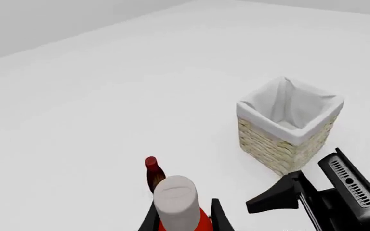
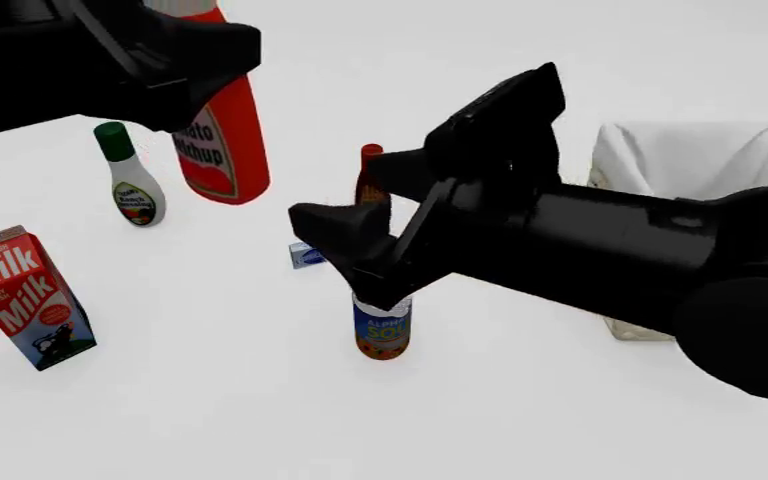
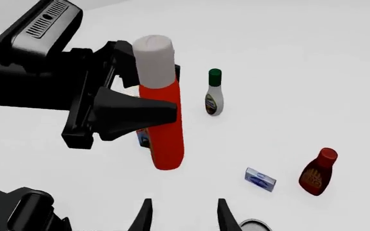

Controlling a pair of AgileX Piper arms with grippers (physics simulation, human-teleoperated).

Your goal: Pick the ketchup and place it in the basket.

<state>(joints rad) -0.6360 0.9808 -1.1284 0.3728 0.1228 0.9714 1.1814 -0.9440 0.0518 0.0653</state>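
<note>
Our left gripper (image 3: 156,108) pinches the orange-red, white-capped ketchup bottle (image 3: 164,132) aloft, well apart from the cloth-lined wicker basket (image 1: 288,127). Our right gripper (image 3: 181,211) hangs spread, empty. Swinging basketward, we might strike the right arm.

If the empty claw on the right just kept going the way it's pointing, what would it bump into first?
Probably the ketchup, held in the left gripper: in its own camera, the open right gripper points roughly at that bottle's lower end. Depth is unclear, so it might pass underneath and reach bare table instead.
</note>
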